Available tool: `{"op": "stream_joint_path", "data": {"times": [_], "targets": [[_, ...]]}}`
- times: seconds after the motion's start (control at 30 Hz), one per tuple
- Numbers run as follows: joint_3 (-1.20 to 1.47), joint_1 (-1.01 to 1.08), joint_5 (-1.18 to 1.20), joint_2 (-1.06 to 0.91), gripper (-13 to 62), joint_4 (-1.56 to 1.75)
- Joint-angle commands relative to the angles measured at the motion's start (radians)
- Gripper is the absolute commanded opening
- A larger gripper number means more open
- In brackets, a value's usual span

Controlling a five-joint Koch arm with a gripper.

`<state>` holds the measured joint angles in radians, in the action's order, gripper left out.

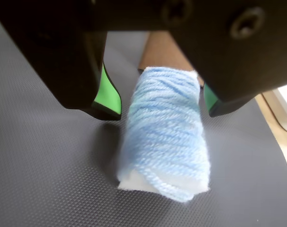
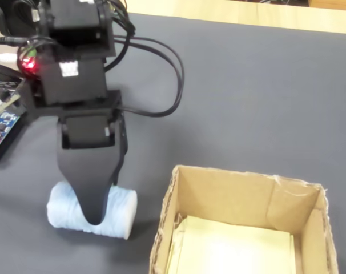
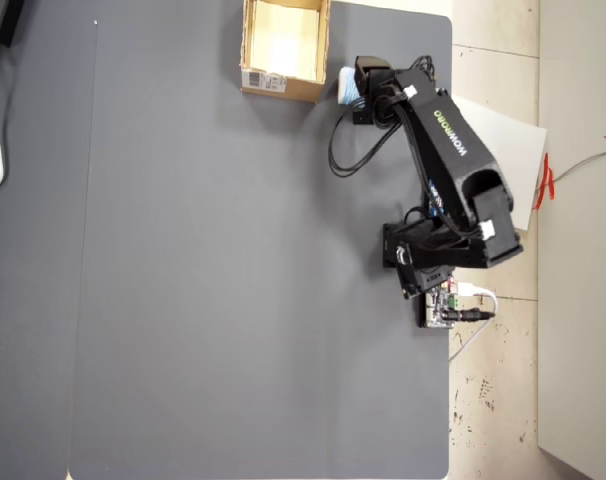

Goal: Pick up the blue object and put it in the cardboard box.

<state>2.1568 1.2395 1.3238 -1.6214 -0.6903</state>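
The blue object (image 1: 167,137) is a pale blue yarn-wrapped roll lying on the dark grey mat. In the wrist view my gripper (image 1: 158,100) is open and straddles the roll's far end, with a green pad (image 1: 108,94) on either side. A gap shows at the left pad, while the right pad sits close to the yarn. The fixed view has the gripper (image 2: 93,216) down over the middle of the blue object (image 2: 119,212). Just right of it stands the open cardboard box (image 2: 230,174), whose floor is pale. From overhead, the blue object (image 3: 345,84) lies just right of the cardboard box (image 3: 279,87), with a small gap between them.
A dark blue circuit board (image 2: 3,123) with lights sits at the left edge of the fixed view, by the arm's base (image 3: 433,250). Black cables (image 2: 164,63) loop off the arm. The mat's right edge (image 3: 451,120) and a white sheet (image 3: 508,140) lie beyond.
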Motion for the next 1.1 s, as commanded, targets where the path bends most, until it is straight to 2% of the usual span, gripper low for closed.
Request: {"op": "stream_joint_path", "data": {"times": [0.0, 0.3, 0.53, 0.77, 1.07], "targets": [[-0.067, 0.023, -0.002, 0.009, 32.9, -0.003], [-0.133, 0.061, -0.075, 0.153, 29.4, 0.006], [-0.138, 0.08, -0.074, 0.172, 16.9, 0.052], [-0.1, 0.075, -0.035, 0.123, 16.8, 0.12], [0.041, 0.048, 0.029, -0.046, 16.8, 0.331]]}}
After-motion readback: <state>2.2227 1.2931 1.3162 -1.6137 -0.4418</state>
